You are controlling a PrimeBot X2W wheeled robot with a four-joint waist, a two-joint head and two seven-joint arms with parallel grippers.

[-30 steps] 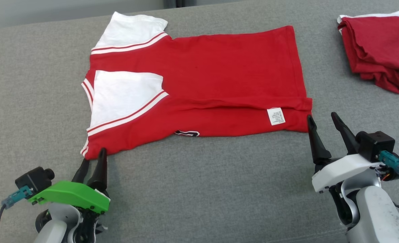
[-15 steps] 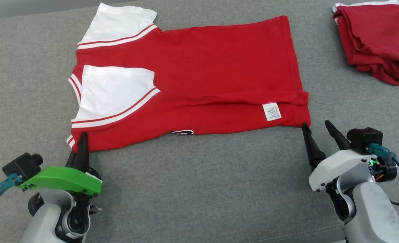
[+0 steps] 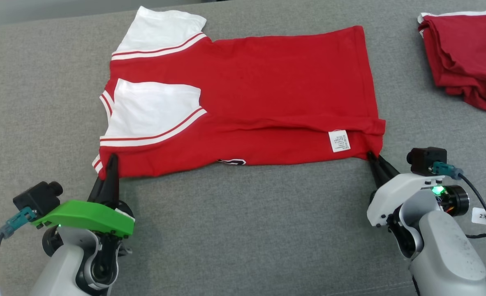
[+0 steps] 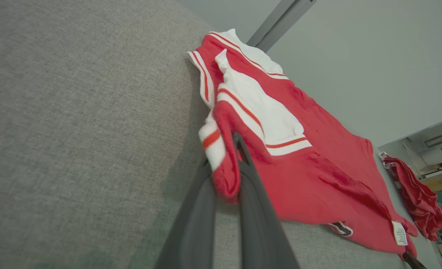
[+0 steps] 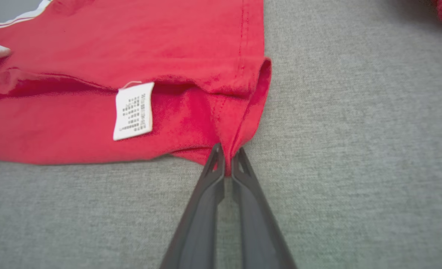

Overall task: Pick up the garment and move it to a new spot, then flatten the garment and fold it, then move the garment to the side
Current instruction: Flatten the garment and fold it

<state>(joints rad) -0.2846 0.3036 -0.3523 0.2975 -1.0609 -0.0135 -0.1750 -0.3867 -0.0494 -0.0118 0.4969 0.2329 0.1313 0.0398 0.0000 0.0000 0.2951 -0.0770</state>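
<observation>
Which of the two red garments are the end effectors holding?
The flat shirt with white sleeves: the left end effector pinches its sleeve-side corner, the right end effector its hem corner. The bunched red garment lies apart.

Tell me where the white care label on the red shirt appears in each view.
Head view: the care label sits at the lower right of the red shirt, near the hem.
Left wrist view: care label far lower right, small.
Right wrist view: care label left of centre, large.
Shared landmark: the right gripper, shut on the red shirt's corner beside it.
</observation>
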